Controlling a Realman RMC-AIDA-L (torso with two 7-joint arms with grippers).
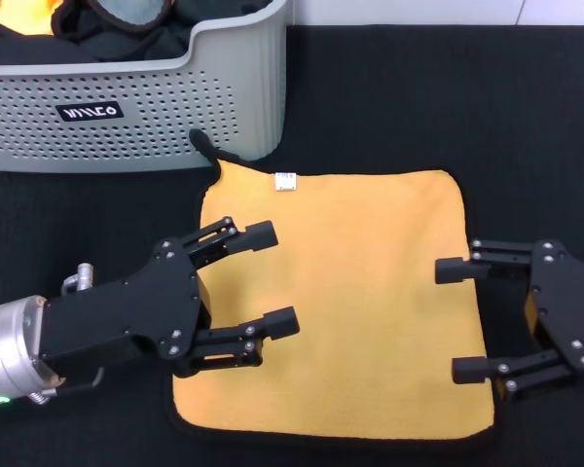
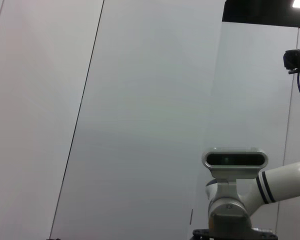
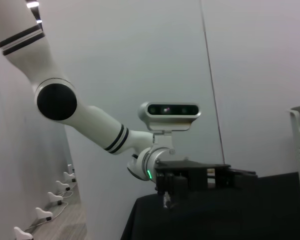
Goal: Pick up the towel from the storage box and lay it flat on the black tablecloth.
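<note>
You can see the towel (image 1: pixel 350 292) out of the box and spread yellow-orange side up across the centre and lower middle of the head view, its black edging showing all round, its small white tag (image 1: pixel 286 181) at the top edge and its black corner loop (image 1: pixel 204 143) pointing toward the upper left. It lies on the black tablecloth (image 1: pixel 428 97) and looks flat, with no fold that shows. The left end effector (image 1: pixel 278 278) sits over the towel's left part with its fingers spread and nothing between them; the right end effector (image 1: pixel 457 320) sits at the towel's right edge, also spread and empty. The storage box (image 1: pixel 127 117) stands in the upper left, dark cloths inside. To my eye the laying is done; you have only to draw both arms clear.
</note>
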